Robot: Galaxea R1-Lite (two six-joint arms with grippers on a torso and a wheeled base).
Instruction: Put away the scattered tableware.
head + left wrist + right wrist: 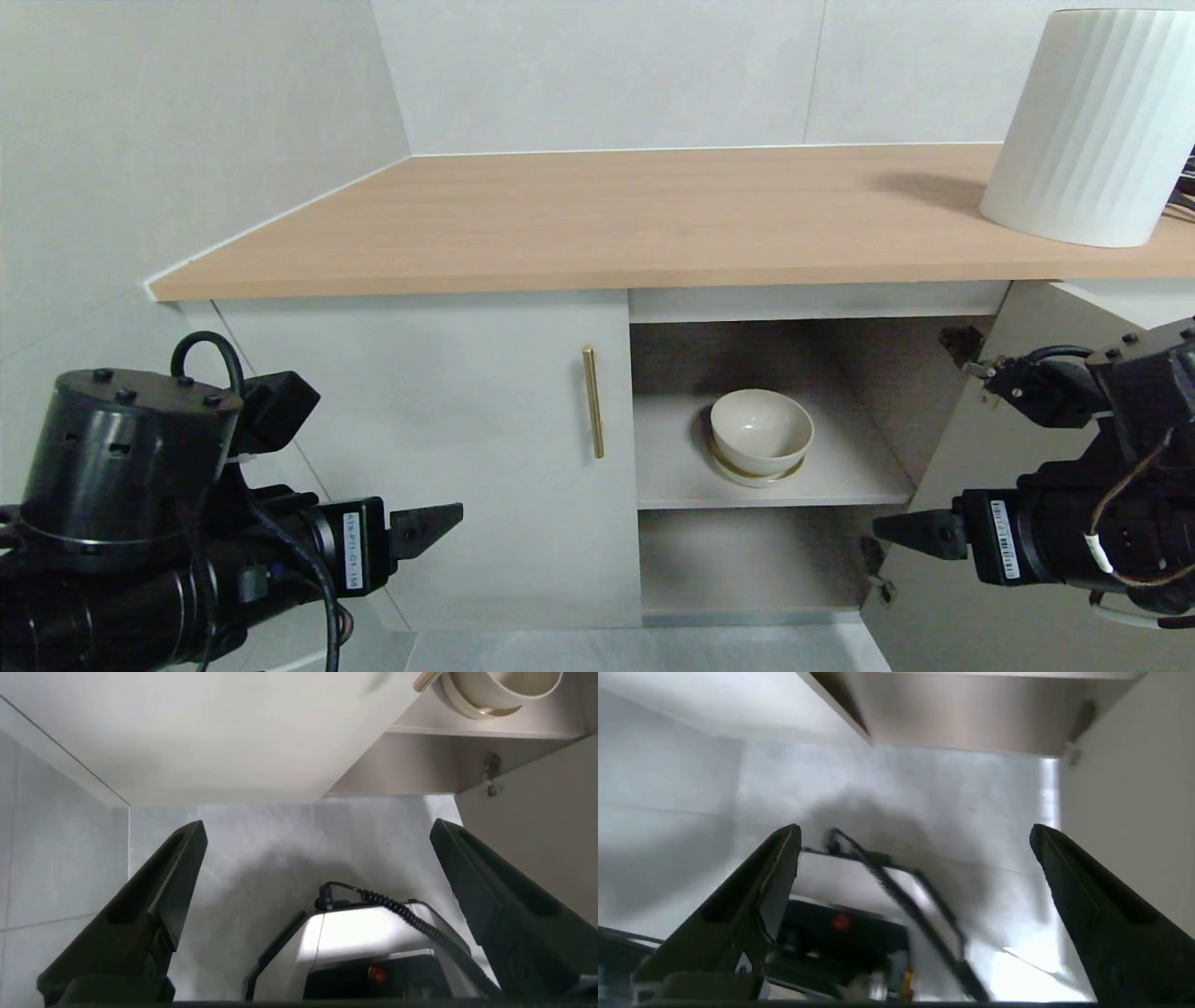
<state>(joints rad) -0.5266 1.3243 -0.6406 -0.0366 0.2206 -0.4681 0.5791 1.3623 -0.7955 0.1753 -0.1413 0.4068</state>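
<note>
A cream bowl (761, 431) sits on a small gold-rimmed plate (752, 476) on the middle shelf (840, 471) of the open cabinet compartment. The bowl's edge (495, 686) also peeks into the left wrist view. My left gripper (429, 529) hangs low in front of the closed cabinet door, open and holding nothing (318, 868). My right gripper (901, 534) is low beside the open cabinet door, pointing toward the compartment, open with nothing between its fingers (915, 868).
The left cabinet door (420, 420) is closed and has a vertical gold handle (593, 401). The right door (990, 448) is swung open next to my right arm. A white ribbed cylinder (1092, 121) stands on the wooden countertop (607, 215). Walls close off the left side.
</note>
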